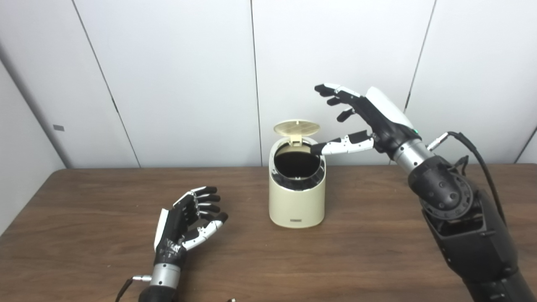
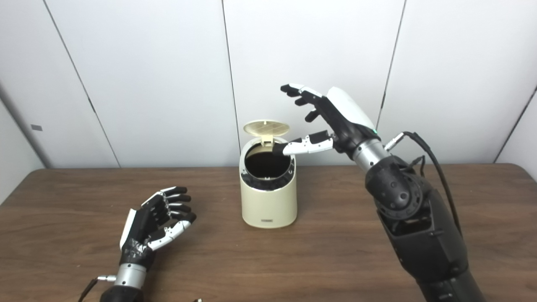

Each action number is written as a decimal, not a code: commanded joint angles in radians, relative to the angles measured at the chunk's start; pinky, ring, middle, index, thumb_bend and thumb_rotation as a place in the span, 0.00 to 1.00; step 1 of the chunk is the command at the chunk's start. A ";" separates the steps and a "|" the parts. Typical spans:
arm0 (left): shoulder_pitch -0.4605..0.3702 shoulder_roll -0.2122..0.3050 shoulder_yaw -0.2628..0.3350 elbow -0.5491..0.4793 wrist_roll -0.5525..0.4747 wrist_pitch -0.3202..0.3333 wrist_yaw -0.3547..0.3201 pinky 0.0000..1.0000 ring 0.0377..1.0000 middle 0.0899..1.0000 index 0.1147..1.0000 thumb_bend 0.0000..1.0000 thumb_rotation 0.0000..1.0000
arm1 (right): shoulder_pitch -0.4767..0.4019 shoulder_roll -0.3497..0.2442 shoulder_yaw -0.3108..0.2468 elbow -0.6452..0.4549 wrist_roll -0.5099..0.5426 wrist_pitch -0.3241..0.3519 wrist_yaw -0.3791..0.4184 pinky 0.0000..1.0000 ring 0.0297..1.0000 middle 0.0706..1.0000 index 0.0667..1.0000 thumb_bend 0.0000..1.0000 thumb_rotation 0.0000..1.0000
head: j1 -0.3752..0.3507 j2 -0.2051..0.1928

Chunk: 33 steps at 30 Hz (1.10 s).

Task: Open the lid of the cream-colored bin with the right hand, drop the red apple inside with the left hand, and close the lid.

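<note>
The cream-colored bin (image 1: 297, 197) stands mid-table with its round lid (image 1: 297, 127) tipped up and back, so the dark inside shows. My right hand (image 1: 361, 117) hovers open above and to the right of the bin, its thumb reaching over the rim. My left hand (image 1: 187, 222) rests low over the table to the left of the bin, fingers apart and curled, holding nothing. No red apple shows in either view; the bin's interior is too dark to tell what lies in it.
The brown wooden table (image 1: 356, 251) runs across the whole view, with white wall panels (image 1: 176, 75) behind it. A black cable (image 1: 478, 155) loops off my right forearm.
</note>
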 commanded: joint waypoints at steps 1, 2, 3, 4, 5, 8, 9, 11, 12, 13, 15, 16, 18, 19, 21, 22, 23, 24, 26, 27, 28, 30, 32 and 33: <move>0.038 -0.028 -0.012 0.074 0.007 -0.031 0.004 0.48 0.57 0.63 0.66 0.59 0.01 | -0.072 -0.006 0.000 0.009 -0.006 -0.021 -0.002 0.66 0.82 0.85 0.84 0.73 0.44 | 0.002 0.000; 0.038 -0.027 -0.014 0.075 0.010 -0.032 0.005 0.48 0.57 0.63 0.66 0.59 0.01 | -0.079 -0.005 0.005 0.020 -0.006 -0.030 0.000 0.65 0.82 0.85 0.83 0.74 0.43 | 0.002 0.000; 0.037 -0.028 -0.014 0.077 0.011 -0.033 0.005 0.49 0.57 0.63 0.66 0.60 0.02 | -0.084 -0.007 0.011 0.028 -0.007 -0.040 0.002 0.66 0.82 0.85 0.83 0.74 0.43 | 0.002 0.000; 0.037 -0.030 -0.013 0.077 0.008 -0.031 0.004 0.49 0.58 0.63 0.66 0.60 0.02 | -0.088 -0.014 0.026 0.032 -0.024 -0.044 0.009 0.67 0.83 0.85 0.83 0.74 0.43 | 0.002 0.000; 0.037 -0.031 -0.012 0.078 0.004 -0.031 0.001 0.49 0.58 0.63 0.66 0.61 0.01 | -0.091 -0.022 0.041 0.034 -0.044 -0.044 0.017 0.69 0.84 0.85 0.84 0.73 0.46 | 0.002 0.000; 0.038 -0.032 -0.013 0.077 0.000 -0.034 -0.003 0.49 0.57 0.63 0.66 0.60 0.00 | -0.097 -0.040 0.074 0.021 -0.104 -0.018 0.046 0.76 0.90 0.87 0.86 0.72 0.56 | 0.002 0.000; 0.038 -0.032 -0.012 0.078 -0.002 -0.034 -0.004 0.49 0.57 0.63 0.66 0.60 0.00 | -0.099 -0.042 0.080 0.015 -0.117 -0.007 0.057 0.77 0.90 0.88 0.86 0.71 0.57 | 0.002 0.000; 0.037 -0.032 -0.012 0.079 -0.006 -0.032 -0.008 0.50 0.58 0.63 0.66 0.61 0.00 | -0.104 -0.043 0.090 0.001 -0.131 0.017 0.088 0.82 0.93 0.89 0.86 0.71 0.59 | 0.002 0.000; 0.036 -0.032 -0.012 0.080 -0.007 -0.029 -0.009 0.50 0.58 0.63 0.66 0.61 0.00 | -0.106 -0.043 0.094 -0.003 -0.138 0.018 0.099 0.84 0.94 0.89 0.86 0.70 0.59 | 0.002 0.000; 0.036 -0.032 -0.012 0.080 -0.005 -0.028 -0.009 0.50 0.59 0.63 0.66 0.61 0.00 | -0.105 -0.043 0.098 -0.003 -0.142 0.008 0.102 0.84 0.94 0.89 0.86 0.70 0.58 | 0.002 0.000; 0.034 -0.031 -0.012 0.082 0.002 -0.028 -0.006 0.50 0.59 0.63 0.66 0.61 0.00 | -0.103 -0.046 0.104 0.005 -0.146 -0.025 0.101 0.83 0.94 0.89 0.87 0.70 0.57 | 0.002 0.000; 0.034 -0.031 -0.012 0.082 0.003 -0.027 -0.005 0.50 0.58 0.63 0.66 0.61 0.00 | -0.102 -0.048 0.107 0.009 -0.146 -0.038 0.101 0.84 0.95 0.89 0.87 0.71 0.57 | 0.002 0.000; 0.033 -0.032 -0.012 0.083 0.005 -0.025 -0.004 0.49 0.58 0.63 0.66 0.61 0.00 | -0.101 -0.051 0.113 0.014 -0.153 -0.056 0.102 0.85 0.95 0.89 0.87 0.71 0.57 | 0.000 0.003; 0.032 -0.032 -0.012 0.083 0.005 -0.025 -0.003 0.49 0.58 0.63 0.66 0.61 0.00 | -0.101 -0.052 0.116 0.016 -0.159 -0.066 0.102 0.84 0.96 0.89 0.87 0.71 0.58 | 0.001 0.003; 0.030 -0.032 -0.012 0.085 0.006 -0.027 -0.003 0.49 0.58 0.63 0.66 0.61 0.00 | -0.100 -0.055 0.120 0.020 -0.173 -0.083 0.099 0.84 0.96 0.88 0.87 0.73 0.59 | 0.002 0.004; 0.030 -0.033 -0.012 0.084 0.007 -0.025 -0.002 0.49 0.58 0.63 0.66 0.61 0.00 | -0.099 -0.056 0.123 0.019 -0.182 -0.094 0.097 0.82 0.95 0.86 0.86 0.73 0.59 | 0.002 0.004; 0.030 -0.033 -0.012 0.084 0.007 -0.024 -0.001 0.50 0.58 0.63 0.66 0.61 0.00 | -0.098 -0.057 0.123 0.019 -0.188 -0.101 0.095 0.81 0.95 0.85 0.85 0.74 0.59 | 0.002 0.004; 0.030 -0.034 -0.012 0.080 0.008 -0.021 0.000 0.50 0.58 0.63 0.66 0.61 0.01 | -0.096 -0.057 0.124 0.017 -0.195 -0.107 0.095 0.81 0.95 0.85 0.85 0.74 0.59 | 0.002 0.004; 0.030 -0.034 -0.012 0.078 0.010 -0.019 0.002 0.49 0.58 0.63 0.66 0.60 0.00 | -0.092 -0.054 0.122 0.015 -0.202 -0.118 0.095 0.81 0.96 0.85 0.84 0.75 0.58 | 0.003 0.004; 0.030 -0.034 -0.012 0.077 0.011 -0.020 0.002 0.49 0.58 0.63 0.66 0.60 0.00 | -0.089 -0.053 0.120 0.014 -0.203 -0.124 0.095 0.81 0.96 0.85 0.83 0.75 0.58 | 0.005 0.005; 0.030 -0.034 -0.013 0.077 0.011 -0.021 0.002 0.49 0.58 0.62 0.66 0.59 0.00 | -0.087 -0.052 0.119 0.013 -0.202 -0.132 0.095 0.81 0.96 0.85 0.83 0.75 0.57 | 0.006 0.007; 0.030 -0.035 -0.014 0.075 0.013 -0.020 0.003 0.49 0.58 0.62 0.66 0.59 0.00 | -0.084 -0.053 0.118 0.010 -0.203 -0.146 0.095 0.80 0.96 0.84 0.83 0.76 0.57 | 0.008 0.008; 0.030 -0.035 -0.013 0.074 0.012 -0.018 0.003 0.49 0.57 0.62 0.66 0.60 0.00 | -0.081 -0.055 0.119 0.006 -0.207 -0.159 0.094 0.79 0.96 0.84 0.82 0.76 0.57 | 0.011 0.009; 0.030 -0.035 -0.013 0.073 0.012 -0.019 0.003 0.49 0.57 0.62 0.66 0.60 0.00 | -0.080 -0.057 0.120 0.001 -0.212 -0.160 0.100 0.79 0.96 0.84 0.82 0.76 0.57 | 0.011 0.009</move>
